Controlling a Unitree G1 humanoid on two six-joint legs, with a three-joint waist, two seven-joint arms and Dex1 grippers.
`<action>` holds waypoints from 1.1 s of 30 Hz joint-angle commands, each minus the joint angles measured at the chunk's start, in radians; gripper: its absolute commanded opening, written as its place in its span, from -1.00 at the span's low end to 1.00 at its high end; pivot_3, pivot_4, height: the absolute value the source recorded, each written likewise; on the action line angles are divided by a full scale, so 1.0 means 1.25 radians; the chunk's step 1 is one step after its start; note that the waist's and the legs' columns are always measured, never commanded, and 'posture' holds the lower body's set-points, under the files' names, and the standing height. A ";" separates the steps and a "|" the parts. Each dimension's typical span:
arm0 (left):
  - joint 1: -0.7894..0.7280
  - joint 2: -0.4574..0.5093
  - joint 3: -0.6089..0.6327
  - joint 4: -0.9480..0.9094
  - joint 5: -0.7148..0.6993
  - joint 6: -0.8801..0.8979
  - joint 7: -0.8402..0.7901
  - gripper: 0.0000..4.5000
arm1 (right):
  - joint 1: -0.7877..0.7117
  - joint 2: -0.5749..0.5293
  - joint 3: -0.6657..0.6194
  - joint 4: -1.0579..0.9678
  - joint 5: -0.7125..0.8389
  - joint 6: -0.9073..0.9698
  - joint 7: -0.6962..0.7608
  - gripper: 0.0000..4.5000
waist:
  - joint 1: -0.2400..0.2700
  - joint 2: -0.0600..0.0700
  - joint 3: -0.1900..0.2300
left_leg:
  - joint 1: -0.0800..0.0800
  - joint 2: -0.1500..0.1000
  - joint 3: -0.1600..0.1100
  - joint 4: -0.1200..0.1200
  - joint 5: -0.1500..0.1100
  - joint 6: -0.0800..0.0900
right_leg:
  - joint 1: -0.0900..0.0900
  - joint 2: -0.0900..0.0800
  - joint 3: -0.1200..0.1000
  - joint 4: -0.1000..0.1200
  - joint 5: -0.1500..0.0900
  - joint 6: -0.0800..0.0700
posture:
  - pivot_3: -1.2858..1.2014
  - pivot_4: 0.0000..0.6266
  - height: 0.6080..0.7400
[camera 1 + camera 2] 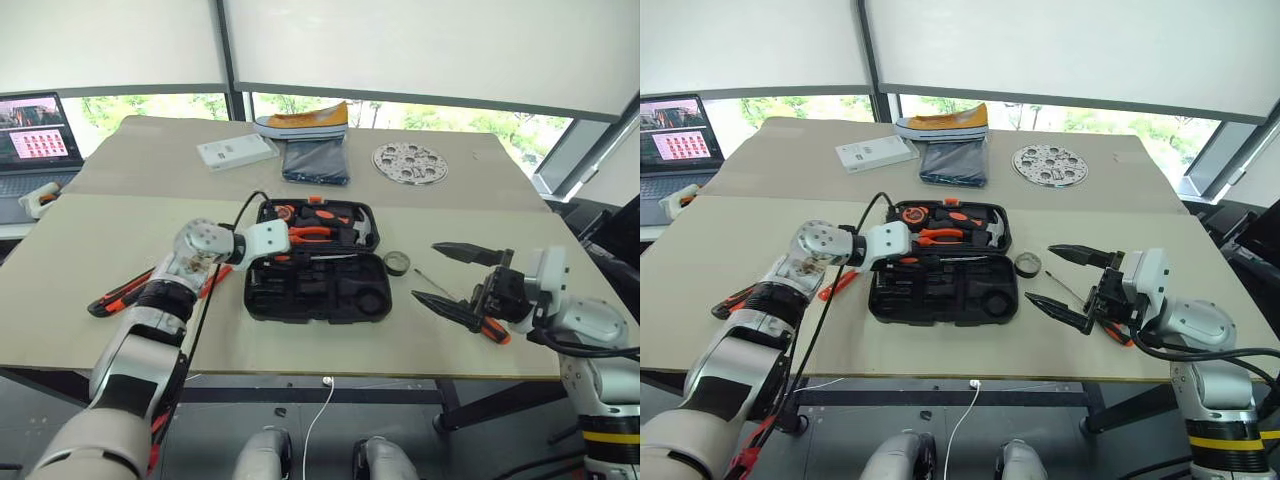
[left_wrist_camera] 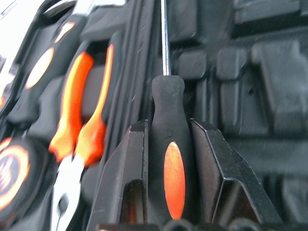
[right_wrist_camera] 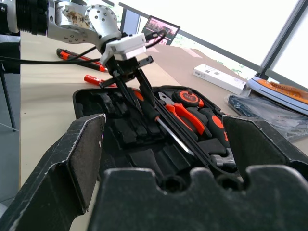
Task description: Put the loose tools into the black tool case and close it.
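The left gripper (image 3: 132, 79) pinches a screwdriver (image 2: 168, 159) by its handle over the open case (image 1: 312, 290) at frame centre; the right gripper (image 1: 462, 278), fingers spread wide, hovers empty at right. More loose tools (image 1: 125, 292) lie left of the case, a tape roll (image 1: 396, 263) just right of it. If the shaft misses its slot, the tool may ride up and block the lid. Loose items flank the case, with edges well clear.
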 commanded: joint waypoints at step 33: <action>0.055 -0.019 0.134 -0.023 -0.191 0.078 -0.033 -0.58 | 0.089 0.008 -0.053 -0.081 0.037 0.047 -0.050 1.00 | 0.003 0.001 0.000 | 0.002 0.000 0.000 0.000 0.000 0.000 | 0.002 0.000 0.000 0.000 0.000 0.001 | 0.03 -0.52 1.00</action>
